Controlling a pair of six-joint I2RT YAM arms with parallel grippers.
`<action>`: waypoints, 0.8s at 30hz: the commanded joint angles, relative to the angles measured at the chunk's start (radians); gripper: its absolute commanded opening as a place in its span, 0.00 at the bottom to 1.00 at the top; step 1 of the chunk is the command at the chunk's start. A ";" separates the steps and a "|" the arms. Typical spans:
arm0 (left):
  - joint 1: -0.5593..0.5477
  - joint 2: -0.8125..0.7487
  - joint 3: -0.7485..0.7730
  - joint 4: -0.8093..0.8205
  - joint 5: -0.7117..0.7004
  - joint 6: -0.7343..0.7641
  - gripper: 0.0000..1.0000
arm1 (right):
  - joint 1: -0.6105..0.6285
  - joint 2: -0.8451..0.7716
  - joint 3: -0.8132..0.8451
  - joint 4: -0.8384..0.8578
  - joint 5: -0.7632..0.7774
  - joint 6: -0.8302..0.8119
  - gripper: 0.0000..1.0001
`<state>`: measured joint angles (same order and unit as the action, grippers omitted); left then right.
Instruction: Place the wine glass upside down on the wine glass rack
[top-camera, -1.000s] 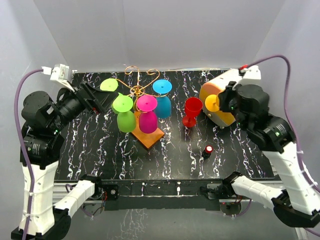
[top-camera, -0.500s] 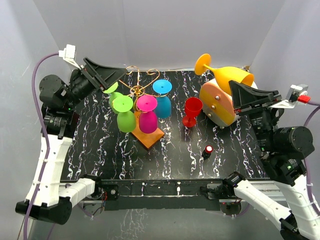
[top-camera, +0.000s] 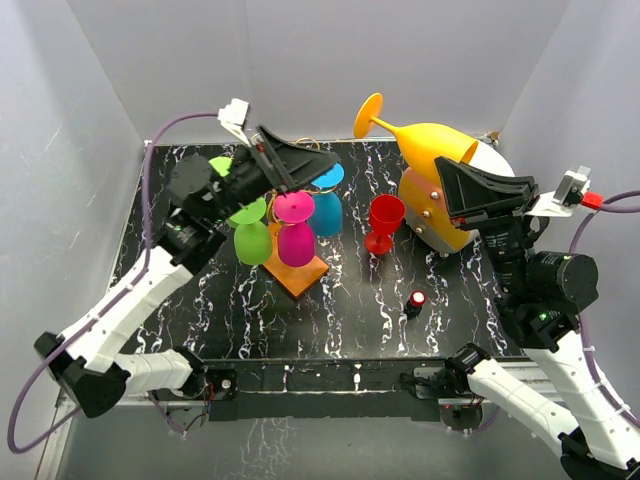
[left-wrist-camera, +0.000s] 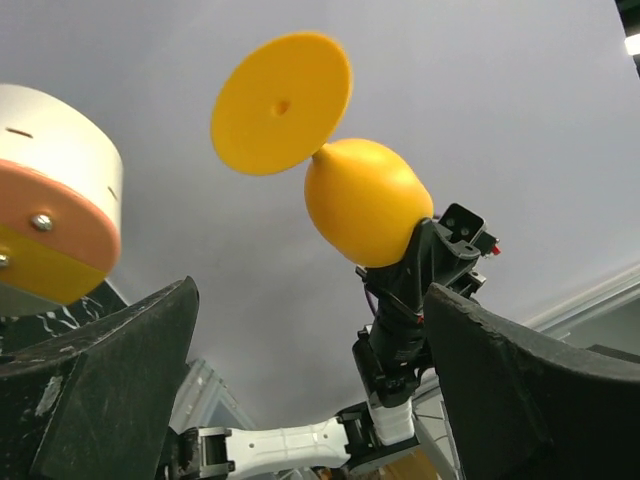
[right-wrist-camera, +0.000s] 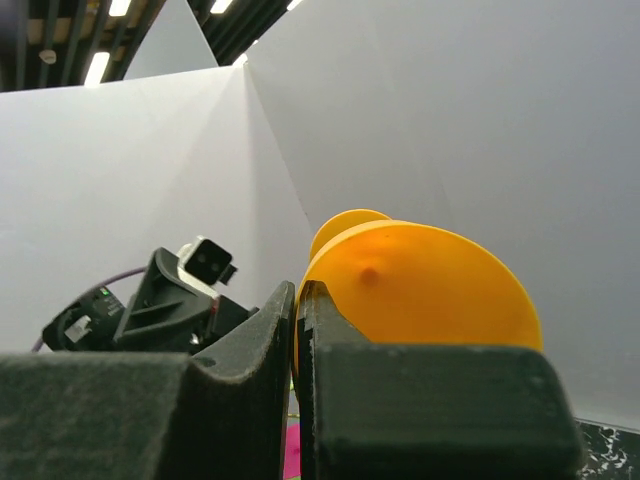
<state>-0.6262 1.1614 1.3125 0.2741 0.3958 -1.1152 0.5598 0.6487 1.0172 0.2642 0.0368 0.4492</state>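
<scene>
My right gripper (top-camera: 447, 172) is shut on the rim of a yellow-orange wine glass (top-camera: 428, 140) and holds it high in the air, tilted, with its foot up and to the left. The right wrist view shows the two pads pinching the glass wall (right-wrist-camera: 430, 290) at the gripper (right-wrist-camera: 300, 312). My left gripper (top-camera: 316, 166) is open and empty above the gold wire wine glass rack (top-camera: 300, 276). It points at the held glass (left-wrist-camera: 362, 210), which shows between its fingers (left-wrist-camera: 100, 400). Green, magenta and blue glasses hang upside down on the rack.
A red wine glass (top-camera: 384, 222) stands upright right of the rack. A round white, orange and yellow object (top-camera: 428, 218) sits at the back right, below the held glass. A small black and red item (top-camera: 415, 300) lies at the front of the black marbled table (top-camera: 200, 310).
My left arm has swung right, from the back left corner to above the rack. My right gripper has lifted the yellow glass higher.
</scene>
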 joint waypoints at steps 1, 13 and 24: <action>-0.112 0.055 0.002 0.144 -0.145 0.009 0.93 | -0.004 -0.020 -0.010 0.119 -0.018 0.046 0.00; -0.276 0.126 -0.045 0.468 -0.433 0.073 0.89 | -0.004 -0.047 -0.053 0.121 -0.034 0.118 0.00; -0.322 0.195 -0.088 0.703 -0.479 0.064 0.88 | -0.005 -0.025 -0.089 0.157 -0.094 0.208 0.00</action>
<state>-0.9363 1.3502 1.2407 0.7811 -0.0463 -1.0512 0.5598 0.6170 0.9375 0.3580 -0.0231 0.6125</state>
